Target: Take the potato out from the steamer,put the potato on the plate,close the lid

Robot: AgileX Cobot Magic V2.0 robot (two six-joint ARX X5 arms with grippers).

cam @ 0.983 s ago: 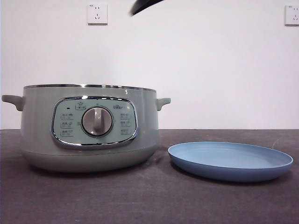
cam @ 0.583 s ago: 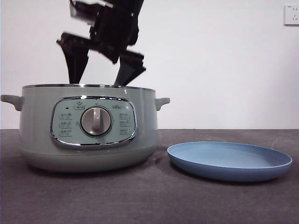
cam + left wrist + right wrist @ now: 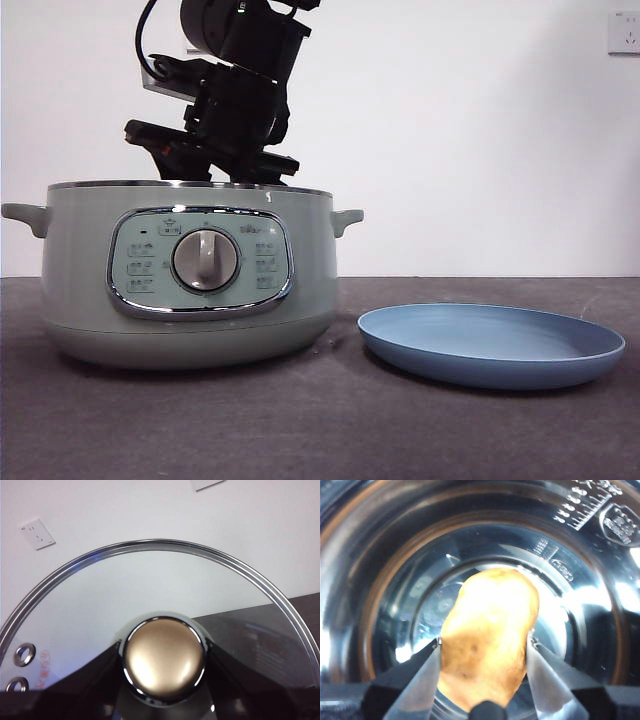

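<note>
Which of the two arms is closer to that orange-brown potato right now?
The right one. Its tool is down inside the sage-green steamer pot, one jaw on either side of the oval orange-brown potato. The left tool is elsewhere, gripping the glass lid by its knob.

potato (image 3: 487, 635): oval, orange-brown, inside steamer's shiny bowl | steamer (image 3: 190, 275): sage-green, grey dial, uncovered, upright on table | plate (image 3: 492, 345): light-blue, just beside steamer | lid (image 3: 160, 615): glass, chrome rim, off the steamer

A dark grey table (image 3: 300, 430) runs beneath a plain white wall (image 3: 460, 130). On the wall, 1 white socket (image 3: 625, 32) sits at the front view's upper right corner.
</note>
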